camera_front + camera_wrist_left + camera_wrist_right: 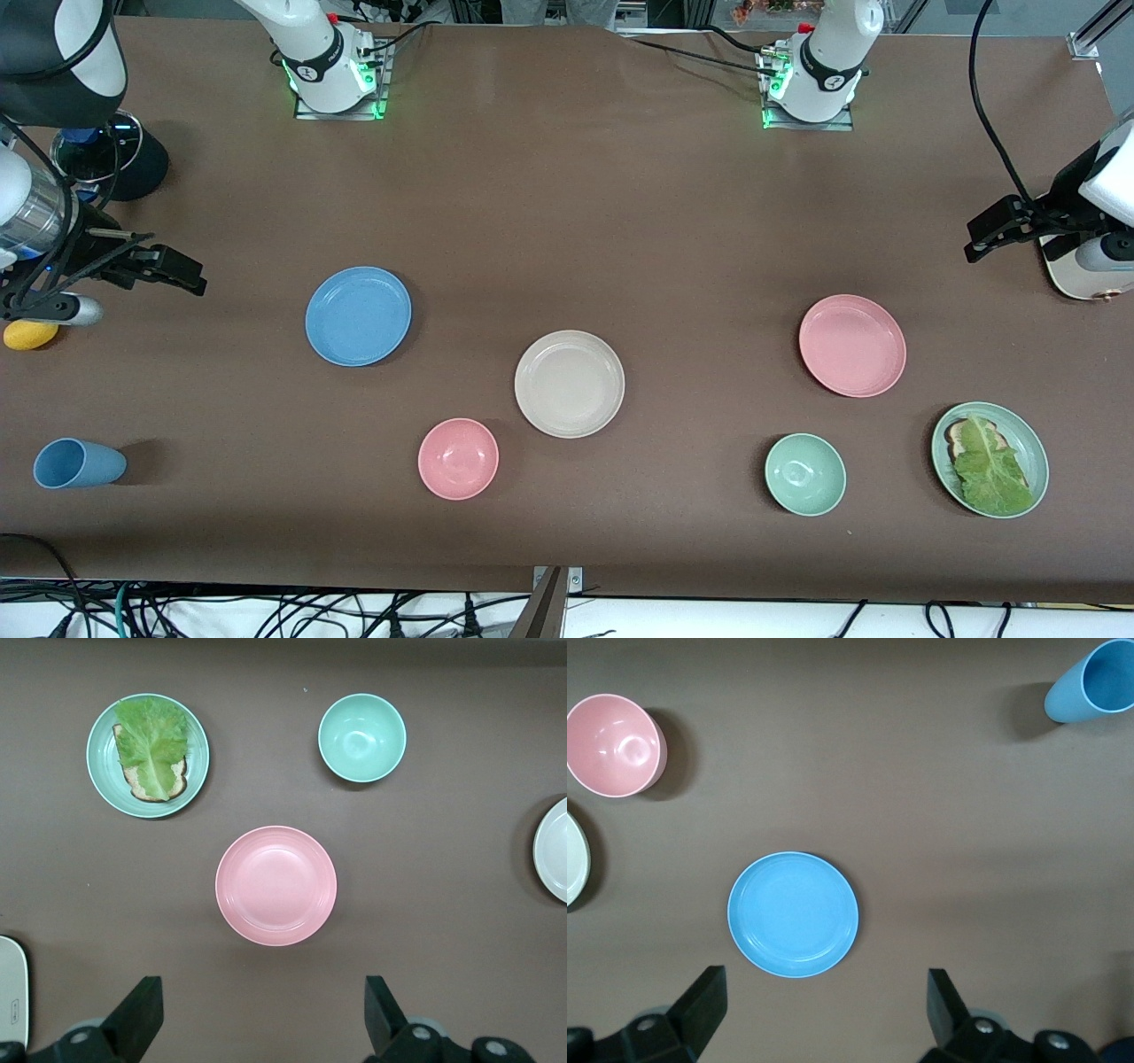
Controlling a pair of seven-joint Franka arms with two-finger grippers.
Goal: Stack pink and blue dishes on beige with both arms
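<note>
The beige plate (570, 383) lies flat mid-table, its rim also showing in the left wrist view (554, 850). The blue plate (358, 315) (793, 913) lies toward the right arm's end, a little farther from the front camera than the beige one. The pink plate (852, 345) (276, 885) lies toward the left arm's end. All three are bare and apart. My right gripper (182, 273) (824, 1005) hangs open and empty, high over the table's end beside the blue plate. My left gripper (982, 237) (263, 1010) is open and empty too, high over the other end beside the pink plate.
A pink bowl (458, 458) and a pale green bowl (804, 474) sit nearer the front camera. A green plate with toast and lettuce (990, 458) is beside the green bowl. A blue cup (78, 463) lies on its side; a yellow object (30, 335) is near the right gripper.
</note>
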